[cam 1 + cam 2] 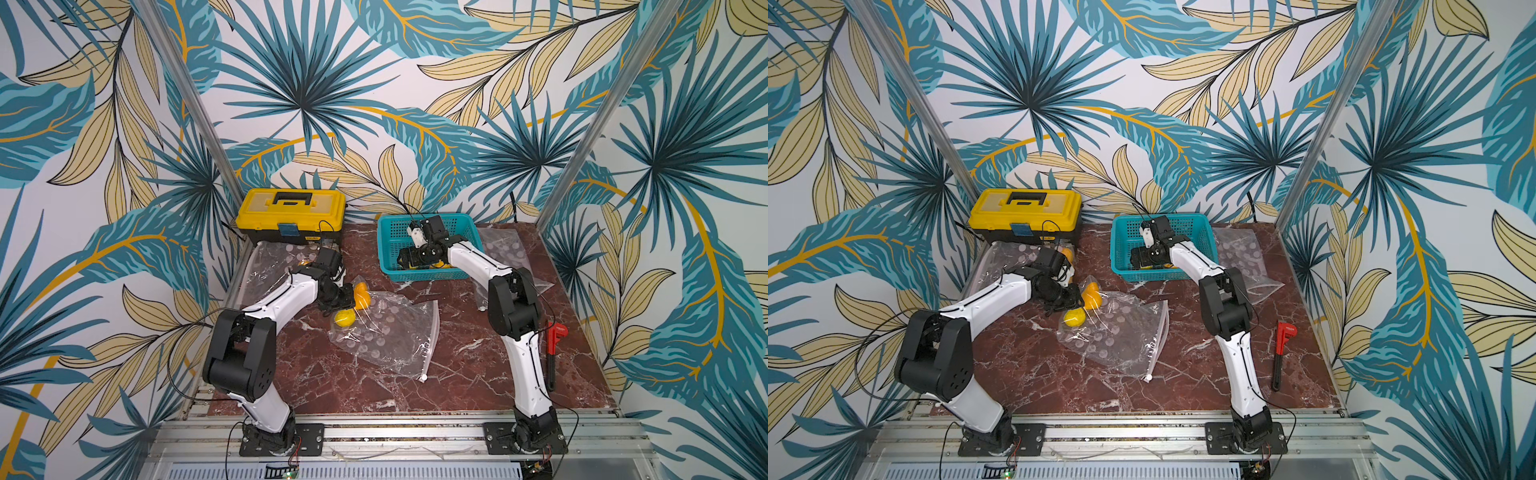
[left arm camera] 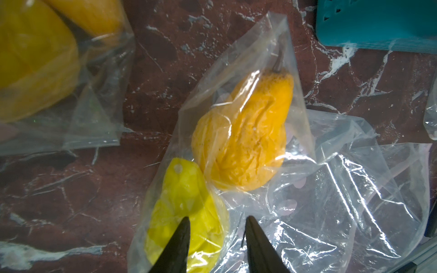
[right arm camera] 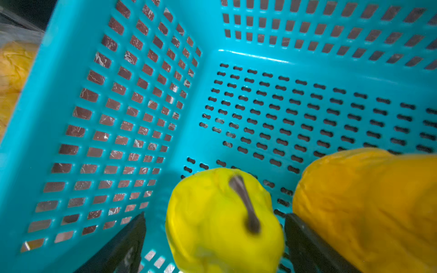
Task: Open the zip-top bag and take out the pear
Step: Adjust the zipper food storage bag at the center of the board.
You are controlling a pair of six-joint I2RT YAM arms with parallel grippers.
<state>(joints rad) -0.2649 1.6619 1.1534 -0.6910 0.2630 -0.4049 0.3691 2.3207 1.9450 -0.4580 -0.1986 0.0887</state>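
Marble tabletop [image 1: 457, 374], walled on three sides; open marble front centre. Toolbox [image 1: 291, 208]: one, back left. Left gripper [image 2: 217, 217] over middle bag [image 1: 390, 336], jaws part-way apart, grip unclear; two pears [image 2: 241, 141] inside. Right gripper [image 3: 214, 215] in basket [image 1: 385, 249], jaws wide, clamping nothing; two pears there. Bags [image 1: 507, 253]: three. Wrench [image 1: 552, 353]: one, right edge.
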